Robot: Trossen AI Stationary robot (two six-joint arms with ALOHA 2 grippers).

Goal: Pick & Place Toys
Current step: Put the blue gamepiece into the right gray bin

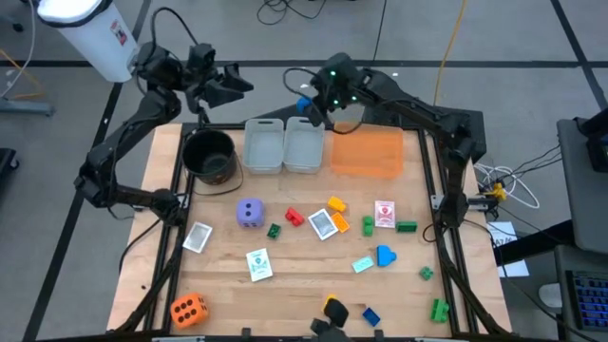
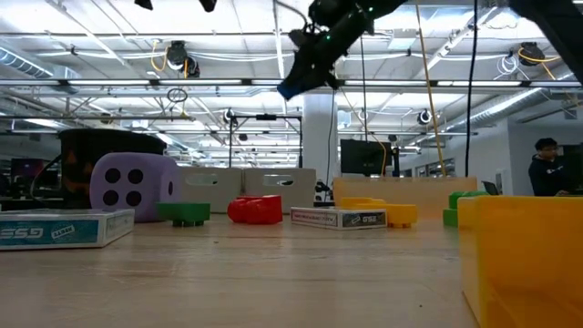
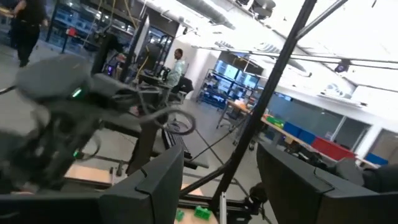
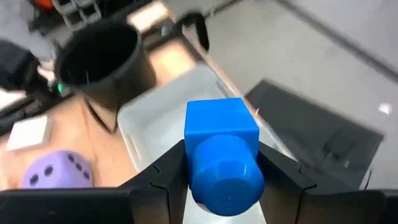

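A blue brick (image 4: 221, 155) is seen against pale grey bins (image 1: 283, 145). A purple die (image 1: 250, 213) is marked with dark dots, and an orange die (image 1: 188, 309) likewise. A flat orange tray (image 1: 367, 152) and a black cup (image 1: 210, 157) are shown. Red (image 1: 294, 218), yellow (image 1: 336, 204) and green (image 1: 406, 226) bricks are scattered on light wood (image 1: 294, 275).

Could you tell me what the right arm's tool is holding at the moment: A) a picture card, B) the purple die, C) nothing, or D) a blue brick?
D: in the right wrist view the right tool is clamped on a blue brick, held above a grey bin.
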